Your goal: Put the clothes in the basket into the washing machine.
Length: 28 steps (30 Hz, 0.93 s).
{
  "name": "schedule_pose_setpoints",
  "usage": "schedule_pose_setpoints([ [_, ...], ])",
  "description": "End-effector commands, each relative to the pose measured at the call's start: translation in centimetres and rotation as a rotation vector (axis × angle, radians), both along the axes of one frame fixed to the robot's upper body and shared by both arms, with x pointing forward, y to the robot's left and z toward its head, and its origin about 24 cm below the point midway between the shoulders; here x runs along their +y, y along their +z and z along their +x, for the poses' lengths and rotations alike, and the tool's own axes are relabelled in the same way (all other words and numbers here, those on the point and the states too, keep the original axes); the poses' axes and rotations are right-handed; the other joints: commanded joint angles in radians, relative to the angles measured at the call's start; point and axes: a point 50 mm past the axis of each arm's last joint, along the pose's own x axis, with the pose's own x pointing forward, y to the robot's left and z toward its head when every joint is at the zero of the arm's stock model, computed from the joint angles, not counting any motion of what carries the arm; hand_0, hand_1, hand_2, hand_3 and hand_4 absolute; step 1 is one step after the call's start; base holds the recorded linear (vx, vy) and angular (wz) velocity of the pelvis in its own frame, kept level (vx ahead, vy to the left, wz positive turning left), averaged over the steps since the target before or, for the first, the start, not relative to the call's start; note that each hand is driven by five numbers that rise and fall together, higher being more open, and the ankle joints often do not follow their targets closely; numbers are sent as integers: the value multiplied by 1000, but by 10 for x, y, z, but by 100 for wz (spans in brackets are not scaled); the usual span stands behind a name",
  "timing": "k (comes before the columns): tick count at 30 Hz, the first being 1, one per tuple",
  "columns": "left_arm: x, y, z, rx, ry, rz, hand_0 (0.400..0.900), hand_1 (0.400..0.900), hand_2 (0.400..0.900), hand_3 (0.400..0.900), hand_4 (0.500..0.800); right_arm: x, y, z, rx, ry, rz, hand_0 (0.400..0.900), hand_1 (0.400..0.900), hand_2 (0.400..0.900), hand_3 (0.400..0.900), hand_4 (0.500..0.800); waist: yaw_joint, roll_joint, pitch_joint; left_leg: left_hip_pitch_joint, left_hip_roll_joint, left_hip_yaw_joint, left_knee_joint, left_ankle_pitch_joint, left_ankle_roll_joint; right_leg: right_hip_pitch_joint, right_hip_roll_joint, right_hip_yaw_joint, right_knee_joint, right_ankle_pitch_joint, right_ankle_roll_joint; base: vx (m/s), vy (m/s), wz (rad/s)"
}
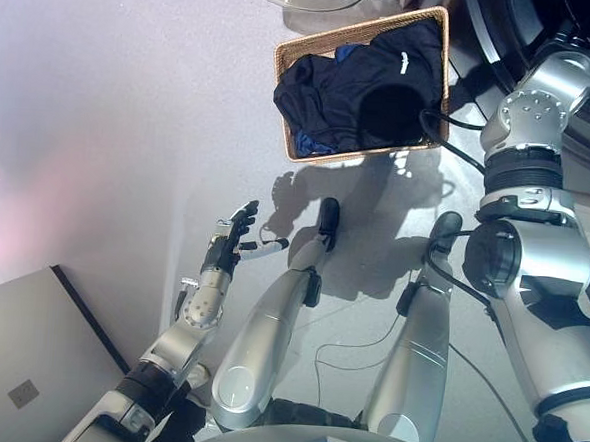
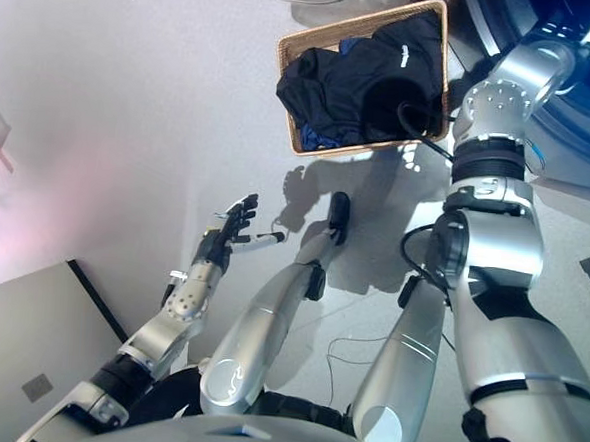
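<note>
dark clothes [image 1: 358, 90] heaped in basket [image 1: 362, 30]: soft, light; pinch top fold. left hand [image 1: 232, 239] released, near basket; right hand unseen.

A woven basket [image 1: 291, 55] sits on the pale floor [image 1: 122, 100] in the upper middle of the frame, filled with dark clothes [image 1: 358, 90] showing a bit of blue. The left hand [image 1: 236, 239] hovers at centre left with straight fingers [image 1: 243, 216], holding nothing. The right arm rises along the right edge, its hand out of sight.
</note>
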Motion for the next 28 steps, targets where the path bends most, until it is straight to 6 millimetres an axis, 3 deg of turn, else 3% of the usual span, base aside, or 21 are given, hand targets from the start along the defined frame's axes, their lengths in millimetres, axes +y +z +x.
schedule_pose_setpoints([
  [1,0,4,-4,-32,-11,-20,900,900,900,900,800,-17,29,-15,-135,-96,-107,900,900,900,900,800,-10,121,-46,-21,-26,-66,98,-143,-62,21,-17,-27,8,-14,17,-14,5,-3],
  [6,-3,1,-3,-14,4,-23,900,900,900,900,800,5,-8,-5,-28,-52,-157,900,900,900,900,800,-27,101,-35,-8,-20,-64,110,-147,-61,46,-3,-30,3,-11,11,-13,0,-5],
  [9,-6,-3,-2,5,21,-33,900,900,900,900,800,27,-68,1,156,22,-223,900,900,900,900,800,-49,65,-28,19,-10,-65,118,-154,-60,92,12,-42,-4,-9,5,-2,-30,-7],
  [10,-5,-4,-3,9,22,-33,900,900,900,900,800,28,-69,1,161,23,-224,900,900,900,900,800,-51,65,-27,25,-9,-67,117,-155,-60,99,13,-44,-6,-9,4,9,-61,-6],
  [11,-5,-9,-5,27,32,-35,900,900,900,900,800,28,-111,-1,349,55,-355,900,900,900,900,800,-57,38,-27,47,-1,-69,117,-157,-60,126,20,-52,-13,-7,3,14,-62,-5],
  [12,-3,-11,-6,32,42,-41,900,900,900,900,800,26,-126,-4,435,55,-431,900,900,900,900,800,-64,27,-26,60,2,-72,114,-156,-61,145,25,-61,-19,-5,2,13,-61,-4],
  [13,-3,-11,-7,34,43,-42,900,900,900,900,800,27,-127,-5,441,55,-434,900,900,900,900,800,-66,29,-25,64,2,-74,111,-154,-61,151,25,-63,-23,-3,2,24,-62,-3],
  [14,-4,-20,-10,69,40,-48,900,900,900,900,800,20,-163,-13,599,79,-527,900,900,900,900,800,-74,2,-28,92,13,-79,100,-154,-64,189,33,-78,-37,-3,1,20,-48,0],
  [15,-4,-20,-11,70,39,-48,900,900,900,900,800,20,-164,-13,602,80,-527,900,900,900,900,800,-75,3,-27,99,13,-81,96,-152,-64,197,33,-81,-43,-1,1,10,-70,0],
  [17,8,-25,-14,82,62,-37,900,900,900,900,800,-3,-210,-30,880,131,-769,900,900,900,900,800,-78,-31,-38,149,26,-93,66,-145,-71,253,47,-106,-71,4,3,20,-77,1],
  [18,8,-25,-14,82,62,-38,900,900,900,900,800,-3,-210,-30,880,132,-770,900,900,900,900,800,-80,-30,-37,149,25,-94,60,-135,-71,255,46,-108,-80,14,2,36,-85,1],
  [19,12,-25,-15,83,72,-35,900,900,900,900,800,-10,-224,-38,967,146,-845,900,900,900,900,800,-80,-41,-42,169,30,-99,47,-134,-74,276,52,-117,-90,14,3,36,-85,3],
  [20,20,-30,-18,106,67,0,900,900,900,900,800,-24,-249,-54,1156,176,-1036,900,900,900,900,800,-80,-59,-52,203,40,-104,36,-139,-78,311,60,-130,-101,7,4,75,-120,6],
  [21,24,-31,-19,108,77,7,900,900,900,900,800,-27,-263,-64,1222,206,-1086,900,900,900,900,800,-80,-67,-58,218,43,-108,30,-138,-79,329,63,-137,-108,7,4,46,-85,7],
  [22,24,-31,-19,108,77,7,900,900,900,900,800,-27,-263,-64,1222,206,-1087,900,900,900,900,800,-81,-68,-59,217,41,-109,26,-130,-79,329,61,-139,-113,14,3,57,-71,7],
  [23,30,-37,-23,136,89,22,900,900,900,900,800,-38,-290,-86,1392,257,-1199,900,900,900,900,800,-80,-80,-70,253,49,-114,18,-139,-81,371,69,-152,-117,3,3,68,-64,5],
  [24,33,-40,-24,148,95,28,900,900,900,900,800,-41,-305,-99,1448,305,-1207,900,900,900,900,800,-80,-87,-76,272,53,-118,9,-139,-80,391,73,-157,-124,3,4,70,-64,4],
  [25,33,-40,-24,148,95,29,900,900,900,900,800,-41,-305,-99,1448,305,-1207,900,900,900,900,800,-82,-88,-77,270,51,-118,5,-132,-79,390,71,-158,-129,9,4,87,-73,8],
  [26,40,-47,-30,184,109,50,900,900,900,900,800,-53,-327,-125,1601,355,-1264,900,900,900,900,800,-80,-98,-95,307,62,-126,-9,-136,-82,426,80,-169,-136,-1,4,45,-45,7],
  [27,40,-47,-30,184,109,50,900,900,900,900,800,-53,-327,-125,1600,355,-1264,900,900,900,900,800,-81,-99,-97,304,60,-127,-13,-129,-81,425,79,-170,-141,5,4,96,-77,9],
  [28,44,-51,-32,202,124,51,900,900,900,900,800,-56,-338,-138,1649,394,-1274,900,900,900,900,800,-82,-106,-110,321,64,-130,-25,-127,-82,441,84,-175,-149,3,3,30,-27,5],
])
